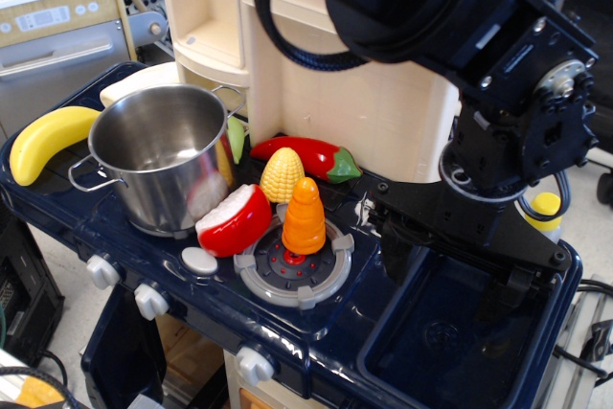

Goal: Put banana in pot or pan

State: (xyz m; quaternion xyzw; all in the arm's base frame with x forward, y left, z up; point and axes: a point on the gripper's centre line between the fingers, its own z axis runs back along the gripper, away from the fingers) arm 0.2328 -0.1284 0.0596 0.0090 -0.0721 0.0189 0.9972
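We see the banana [46, 141], a smooth, curved, bright yellow toy, lying flat at the far left edge of the dark blue worktop [206, 318], one tip reaching out over the edge. Just beside it, to its right, stands the stock pot [165, 157], upright, round and shiny stainless steel with straight sides and two small loop handles. The pot is open at the top and we see only bare metal inside. The banana lies outside it, close to the nearer handle

banana [45, 141] yellow | pot [163, 155] silver | pepper [305, 155] red | stove [383, 352] navy
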